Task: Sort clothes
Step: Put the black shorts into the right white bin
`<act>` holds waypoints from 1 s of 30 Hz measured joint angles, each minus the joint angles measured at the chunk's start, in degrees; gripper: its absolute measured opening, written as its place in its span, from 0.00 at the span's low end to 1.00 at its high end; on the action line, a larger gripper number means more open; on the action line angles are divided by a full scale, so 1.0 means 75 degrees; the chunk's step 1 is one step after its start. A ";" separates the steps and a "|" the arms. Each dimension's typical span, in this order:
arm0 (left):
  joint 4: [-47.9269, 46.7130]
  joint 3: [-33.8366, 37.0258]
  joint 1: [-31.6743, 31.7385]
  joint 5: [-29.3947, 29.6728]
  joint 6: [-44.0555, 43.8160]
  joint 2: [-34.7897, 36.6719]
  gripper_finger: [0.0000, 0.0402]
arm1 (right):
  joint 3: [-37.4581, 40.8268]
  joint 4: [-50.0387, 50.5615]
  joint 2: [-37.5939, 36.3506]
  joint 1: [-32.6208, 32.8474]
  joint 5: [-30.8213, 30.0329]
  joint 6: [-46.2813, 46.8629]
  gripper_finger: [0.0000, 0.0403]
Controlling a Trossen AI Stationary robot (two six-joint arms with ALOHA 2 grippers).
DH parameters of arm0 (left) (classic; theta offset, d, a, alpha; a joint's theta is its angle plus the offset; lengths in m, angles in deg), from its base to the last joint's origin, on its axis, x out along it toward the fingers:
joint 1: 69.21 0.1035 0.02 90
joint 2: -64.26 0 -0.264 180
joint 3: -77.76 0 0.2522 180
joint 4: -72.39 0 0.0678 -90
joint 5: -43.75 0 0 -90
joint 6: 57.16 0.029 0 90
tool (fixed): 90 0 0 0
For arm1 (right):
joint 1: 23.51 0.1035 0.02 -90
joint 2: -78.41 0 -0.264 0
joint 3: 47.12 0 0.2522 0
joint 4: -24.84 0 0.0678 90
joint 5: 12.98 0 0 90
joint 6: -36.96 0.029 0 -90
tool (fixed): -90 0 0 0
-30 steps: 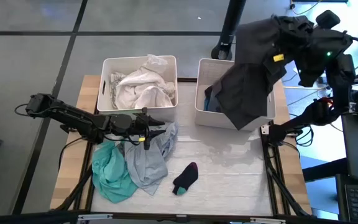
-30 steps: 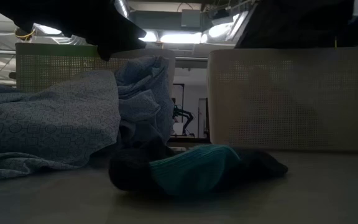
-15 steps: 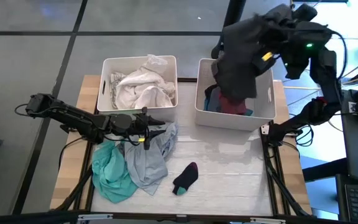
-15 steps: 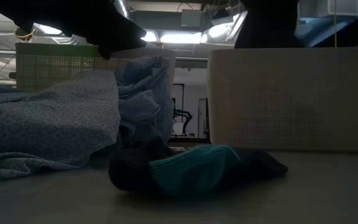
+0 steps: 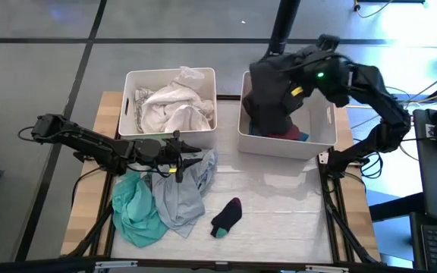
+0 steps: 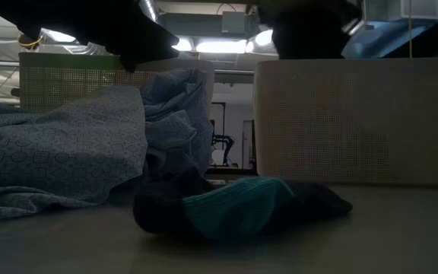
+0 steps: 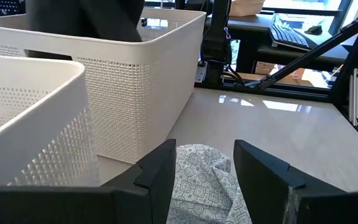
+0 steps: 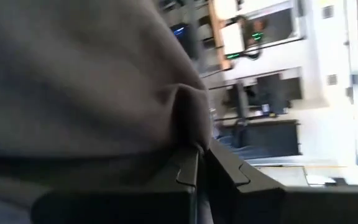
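My right gripper (image 5: 298, 82) is shut on a black garment (image 5: 268, 98) above the right white bin (image 5: 287, 144). The garment hangs down into that bin, over blue and dark red clothes (image 5: 285, 132). My left gripper (image 5: 192, 157) is open just above a patterned pale grey-blue garment (image 7: 201, 171), its fingers on either side of a raised fold; I cannot tell whether they touch it. A teal-green garment (image 5: 135, 208), the pale grey-blue one (image 5: 177, 201) and a black-and-teal sock (image 5: 226, 216) lie on the table. White clothes (image 5: 169, 106) fill the left bin. My right gripper pinches a bunched fold of the black garment (image 8: 182, 102) between its two shut fingers; how many layers I cannot tell. The garment hangs slack below the gripper, its lower part inside the right bin.
The two white bins (image 5: 131, 125) stand side by side at the table's far edge. The sock (image 6: 234, 205) lies in front of the right bin's wall (image 6: 356, 122). Bare tabletop (image 5: 287, 205) lies at the near right.
My right gripper has gone toward the table's left edge and down, over the right bin. The black garment, which hung spread over the bin's near right corner, now hangs bunched inside the bin.
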 joint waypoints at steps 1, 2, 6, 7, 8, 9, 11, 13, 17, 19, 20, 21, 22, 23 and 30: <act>0.0000 0.0000 0.0000 0.0000 -0.0003 0.0000 0.38 | 0.0161 0.0192 0.0000 -0.0002 0.0069 0.0161 0.04; 0.0000 0.0000 0.0000 -0.0002 -0.0003 0.0000 0.38 | 0.0337 0.0351 0.0003 -0.0004 0.0156 0.0314 0.04; 0.0000 0.0000 0.0000 -0.0003 -0.0003 0.0000 0.38 | 0.1271 0.0580 0.0000 -0.0111 0.0238 0.0751 0.04; 0.0000 0.0000 0.0000 -0.0003 -0.0003 0.0000 0.38 | 0.1533 0.0578 0.0000 -0.0169 0.0273 0.0846 0.04; 0.0000 0.0000 0.0000 -0.0003 -0.0003 0.0000 0.38 | 0.1820 0.0565 0.0000 -0.0232 0.0345 0.0901 0.04; 0.0000 0.0000 0.0000 -0.0003 -0.0004 0.0000 0.38 | 0.2104 0.0522 0.0000 -0.0317 0.0420 0.0921 0.04; 0.0000 0.0000 0.0000 -0.0003 -0.0003 0.0000 0.38 | 0.2696 0.0518 0.0000 -0.0515 0.0505 0.0944 0.04; 0.0000 0.0000 0.0000 -0.0003 -0.0003 0.0000 0.38 | 0.3325 0.0457 0.0000 -0.0705 0.0514 0.1045 0.04; 0.0000 0.0000 0.0000 -0.0003 -0.0003 -0.0003 0.38 | 0.4567 -0.0035 0.0000 -0.1015 0.0634 0.1097 0.04; 0.0000 0.0000 0.0000 -0.0003 -0.0003 -0.0003 0.38 | 0.5122 -0.0464 0.0000 -0.1115 0.0792 0.1055 0.04; 0.0000 0.0000 0.0000 -0.0003 -0.0003 -0.0003 0.38 | 0.5389 -0.0737 0.0000 -0.1154 0.0890 0.1029 0.04; 0.0000 0.0000 0.0000 -0.0004 -0.0003 -0.0003 0.38 | 0.5639 -0.0986 0.0000 -0.1159 0.1012 0.0979 0.04; 0.0000 0.0000 0.0000 -0.0003 -0.0003 -0.0003 0.38 | 0.5868 -0.1218 0.0000 -0.1160 0.1124 0.0910 0.04; 0.0001 0.0000 0.0000 -0.0003 -0.0003 -0.0003 0.38 | 0.6079 -0.1446 0.0000 -0.1158 0.1220 0.0854 0.04; 0.0000 0.0000 0.0000 -0.0003 -0.0003 -0.0003 0.38 | 0.7309 -0.2841 0.0000 -0.1137 0.2019 0.0650 0.04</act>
